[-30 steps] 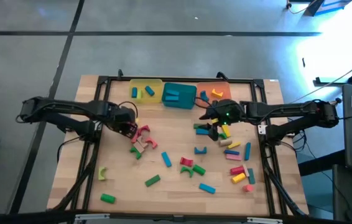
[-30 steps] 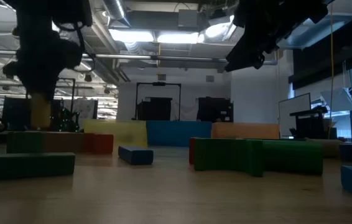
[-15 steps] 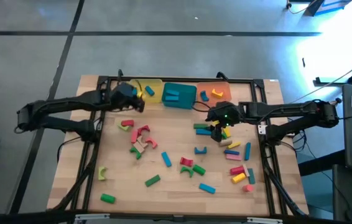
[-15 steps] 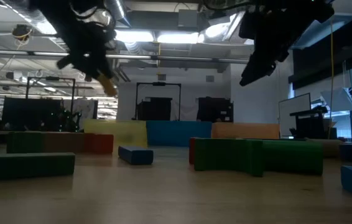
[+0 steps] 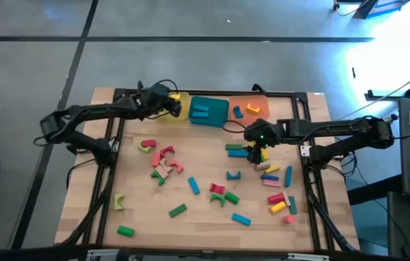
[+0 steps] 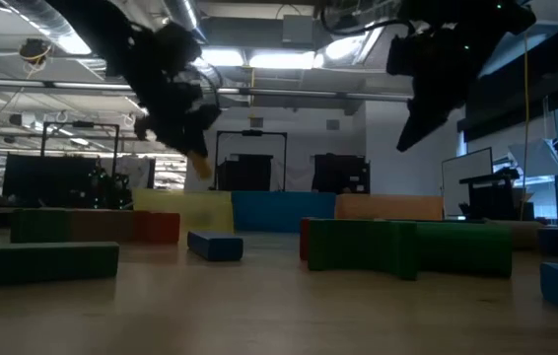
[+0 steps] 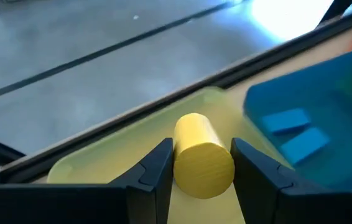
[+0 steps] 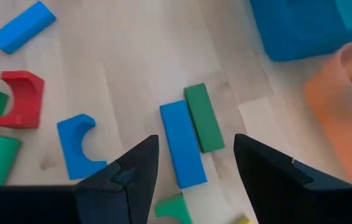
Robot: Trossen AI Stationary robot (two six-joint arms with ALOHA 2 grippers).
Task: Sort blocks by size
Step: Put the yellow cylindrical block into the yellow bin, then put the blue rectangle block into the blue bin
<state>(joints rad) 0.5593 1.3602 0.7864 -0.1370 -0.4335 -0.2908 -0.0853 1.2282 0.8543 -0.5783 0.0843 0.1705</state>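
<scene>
My left gripper hangs over the yellow tray at the table's far edge, shut on a yellow cylinder block. Its dark shape also shows in the low view. My right gripper is open above a blue bar and a green bar lying side by side on the wood, touching neither. A blue arch and a red arch lie close by. The teal tray holds two blue blocks. My left gripper pinches the yellow cylinder's round side between its two fingers. The cylinder lies along the fingers, its flat end turned back toward the wrist. The fingers slant down toward the table's far edge. The cylinder is lifted clear above the yellow tray's floor.
An orange tray stands right of the teal one. Loose blocks lie scattered: a pink and red cluster at centre left, green ones near the front left, several more at the right. A black frame rims the table.
My left gripper has carried the yellow cylinder from above the pink cluster toward the table's far edge and a little to the right, ending over the yellow tray. It has tipped from pointing down to a shallower slant. My right gripper has tipped more steeply downward, staying open.
</scene>
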